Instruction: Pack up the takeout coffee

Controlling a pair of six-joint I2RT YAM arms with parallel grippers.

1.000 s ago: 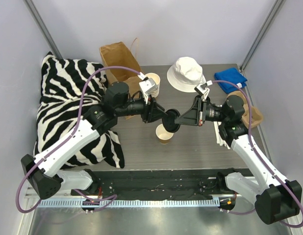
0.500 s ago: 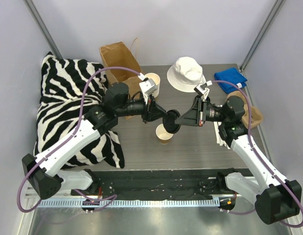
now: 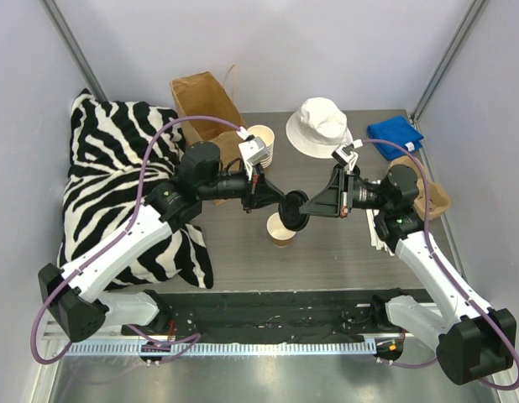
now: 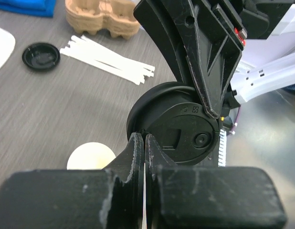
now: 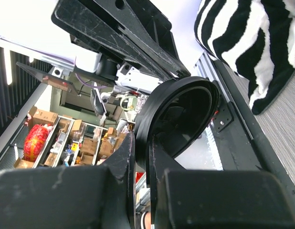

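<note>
The takeout coffee cup (image 3: 282,228), cream with a brown lower band, stands lidless on the grey table; its open mouth shows in the left wrist view (image 4: 90,155). Its round black lid (image 3: 293,207) is held on edge in the air high above the cup, between both grippers. My left gripper (image 3: 283,201) reaches in from the left and is shut on the lid's rim (image 4: 178,129). My right gripper (image 3: 306,206) reaches in from the right and is shut on the opposite rim (image 5: 181,114). The lid's rim sits between the right fingers (image 5: 131,157).
A brown paper bag (image 3: 205,101) and a stack of lidless cups (image 3: 261,141) stand at the back. A white hat (image 3: 321,126), a blue cloth (image 3: 394,134), a pulp cup tray (image 3: 432,197) and white sticks (image 4: 109,57) lie to the right. A spare black lid (image 4: 41,55). A zebra pillow (image 3: 117,185) lies left.
Almost nothing differs. The left arm has shifted very slightly; the lid stays between both grippers above the cup.
</note>
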